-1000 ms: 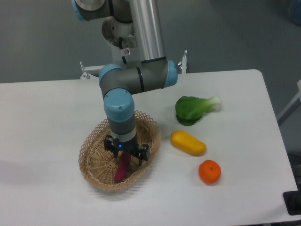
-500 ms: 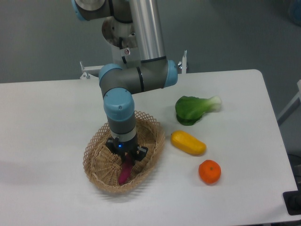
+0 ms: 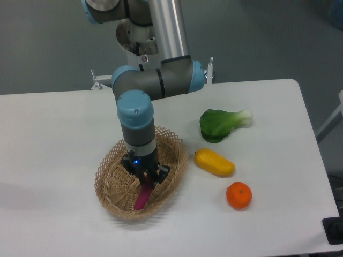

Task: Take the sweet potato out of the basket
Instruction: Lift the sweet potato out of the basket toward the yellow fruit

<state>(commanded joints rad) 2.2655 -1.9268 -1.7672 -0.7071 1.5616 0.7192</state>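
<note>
One arm reaches down from the top of the view into the basket [image 3: 115, 176], which lies on the white table [image 3: 53, 134] toward its front left part. The gripper [image 3: 146, 179] points down inside the basket, and its two jaws are pressed on the upper end of the sweet potato [image 3: 143, 195], pinching it. The sweet potato hangs tilted, its lower tip close to the basket floor near the front rim; I cannot tell if the tip touches the wicker. The scalloped rim rises around the gripper on all sides, and the right wall stands just beside the right jaw. To the right of the basket, apart from it, lies the yellow vegetable [image 3: 214, 162], and the orange fruit [image 3: 239, 195] sits near it, toward the front. The green leafy vegetable [image 3: 222, 124] lies behind them, well away from the basket. The left part of the table is bare, and the front edge runs not far below the basket. A small blue light shines on the gripper body. No brand, label or writing can be read anywhere.
</note>
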